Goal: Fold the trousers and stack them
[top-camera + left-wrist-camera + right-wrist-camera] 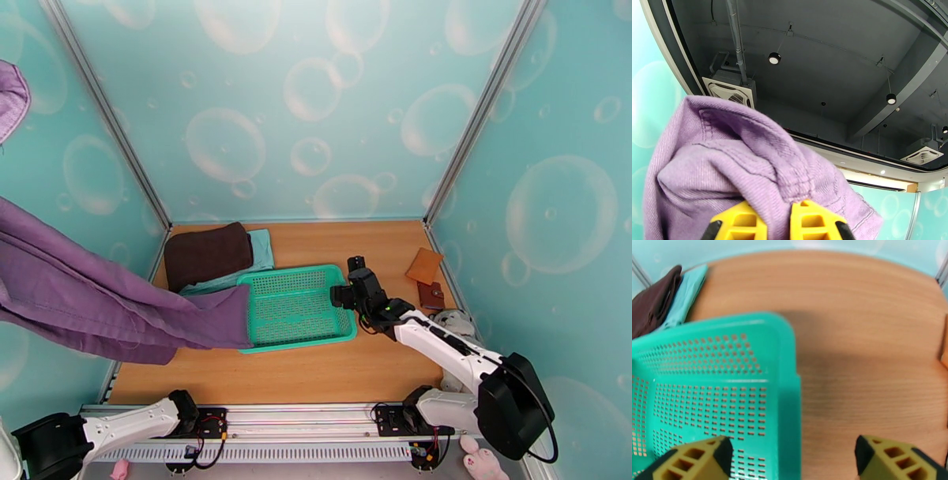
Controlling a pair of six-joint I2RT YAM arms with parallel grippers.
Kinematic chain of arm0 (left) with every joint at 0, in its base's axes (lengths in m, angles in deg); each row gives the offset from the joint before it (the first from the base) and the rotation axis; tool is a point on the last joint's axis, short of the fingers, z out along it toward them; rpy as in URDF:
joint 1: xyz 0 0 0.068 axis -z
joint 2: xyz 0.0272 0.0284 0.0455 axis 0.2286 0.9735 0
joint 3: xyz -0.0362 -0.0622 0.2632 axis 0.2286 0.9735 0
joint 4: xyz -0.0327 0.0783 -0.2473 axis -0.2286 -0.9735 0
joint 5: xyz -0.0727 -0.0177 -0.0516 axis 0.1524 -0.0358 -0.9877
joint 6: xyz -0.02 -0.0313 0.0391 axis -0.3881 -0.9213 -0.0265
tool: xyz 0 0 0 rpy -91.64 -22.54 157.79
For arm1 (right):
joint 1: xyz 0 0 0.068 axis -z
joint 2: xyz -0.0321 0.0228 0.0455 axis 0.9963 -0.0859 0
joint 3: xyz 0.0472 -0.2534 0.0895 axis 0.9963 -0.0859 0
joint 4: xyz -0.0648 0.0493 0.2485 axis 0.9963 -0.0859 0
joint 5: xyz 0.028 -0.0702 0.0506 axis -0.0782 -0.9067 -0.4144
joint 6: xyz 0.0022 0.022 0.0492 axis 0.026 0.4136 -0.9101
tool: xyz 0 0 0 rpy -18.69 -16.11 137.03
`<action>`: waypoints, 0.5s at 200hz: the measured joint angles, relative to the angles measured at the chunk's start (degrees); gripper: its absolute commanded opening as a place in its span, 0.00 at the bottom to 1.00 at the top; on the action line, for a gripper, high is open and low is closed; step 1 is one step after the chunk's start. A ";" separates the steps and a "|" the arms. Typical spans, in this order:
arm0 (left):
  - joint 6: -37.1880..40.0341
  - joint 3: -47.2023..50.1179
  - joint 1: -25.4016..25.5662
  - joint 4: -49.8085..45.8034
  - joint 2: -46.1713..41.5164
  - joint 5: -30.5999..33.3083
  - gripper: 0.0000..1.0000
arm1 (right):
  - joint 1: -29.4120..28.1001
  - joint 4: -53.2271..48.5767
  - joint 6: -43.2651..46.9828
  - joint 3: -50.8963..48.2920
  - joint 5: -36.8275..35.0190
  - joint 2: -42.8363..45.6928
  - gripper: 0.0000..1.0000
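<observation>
The purple trousers (103, 304) hang in the air on the left, stretched from high up down to the left edge of the green basket (292, 272), where their lower end lies. In the left wrist view, my left gripper (779, 221) is shut on a seamed bunch of the trousers (750, 165), with the ceiling behind it. My right gripper (344, 296) is open at the basket's right rim. In the right wrist view the right gripper (794, 461) straddles the basket's rim (790, 358), one yellow finger (691, 461) inside and the other over the table.
A dark brown folded cloth (207, 253) lies on a light teal folded cloth (262, 246) at the back left, behind the basket. Two brown wallets (424, 265) (431, 295) and a grey plush toy (454, 322) sit along the right wall. Bare wood lies in front of the basket.
</observation>
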 measured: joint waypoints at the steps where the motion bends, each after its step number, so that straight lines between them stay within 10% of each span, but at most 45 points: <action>1: 0.02 0.22 0.00 0.02 -0.07 0.00 0.00 | 0.00 -0.04 0.04 0.00 0.07 -0.07 0.81; 100: 1.95 7.13 1.31 1.75 -3.76 2.03 0.00 | 2.82 -2.99 2.58 0.98 2.32 -5.29 0.38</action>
